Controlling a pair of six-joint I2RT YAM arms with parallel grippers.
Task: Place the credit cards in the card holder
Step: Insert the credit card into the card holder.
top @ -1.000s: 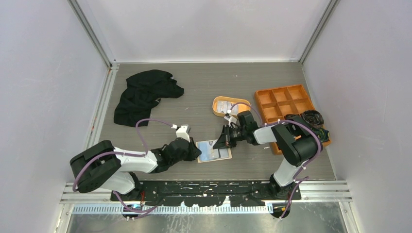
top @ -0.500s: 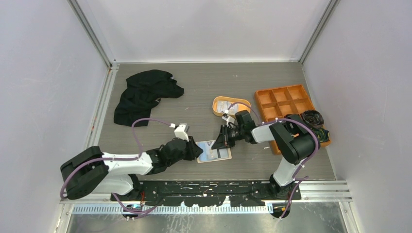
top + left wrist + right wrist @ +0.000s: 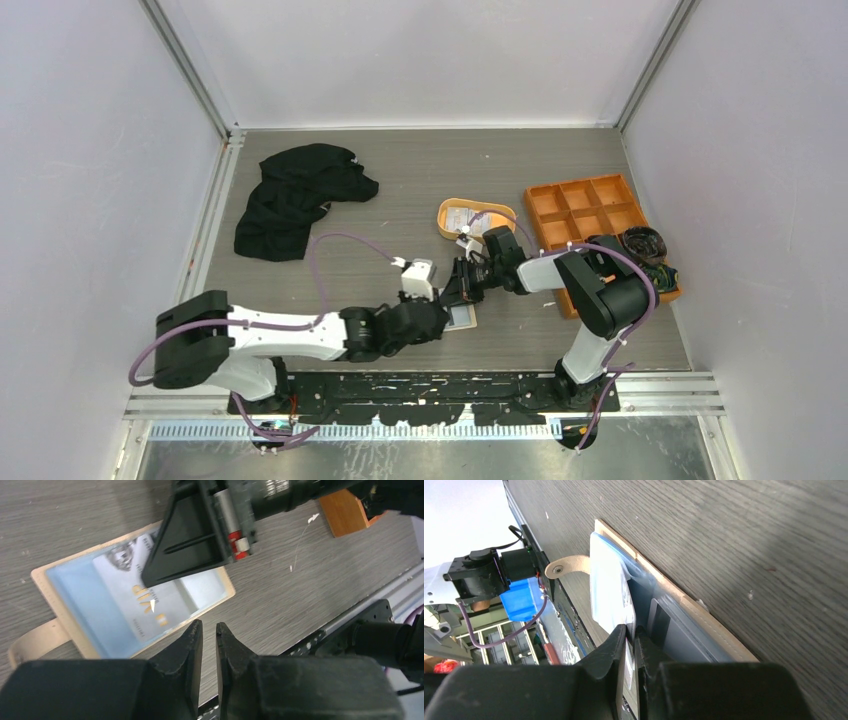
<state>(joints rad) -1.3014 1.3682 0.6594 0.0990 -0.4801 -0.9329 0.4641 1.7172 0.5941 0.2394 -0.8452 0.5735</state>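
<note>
The card holder [image 3: 75, 595] lies open on the table, pale blue inside up, with its snap tab [image 3: 35, 640] at the left. In the top view only its right edge [image 3: 463, 318] shows past my left arm. My right gripper [image 3: 630, 630] is shut on the edge of the holder's clear pocket, held low over the open holder [image 3: 684, 625]. In the left wrist view a whitish credit card [image 3: 145, 600] lies across the pockets under the right gripper's black fingers [image 3: 190, 545]. My left gripper [image 3: 207, 627] hovers at the holder's near edge, nearly closed, a thin slit between the jaws and nothing in it. Another credit card [image 3: 462, 217] lies in the orange oval tray.
The orange oval tray [image 3: 444, 222] sits just behind the right gripper [image 3: 458, 290]. An orange compartmented box [image 3: 585, 215] stands at the right with a black coiled item [image 3: 642, 242] in it. A black cloth [image 3: 300, 195] lies at the back left.
My left arm has swung right, from the holder's left side to over its near edge, and now covers most of it. The right gripper has kept its place with the pocket's edge.
</note>
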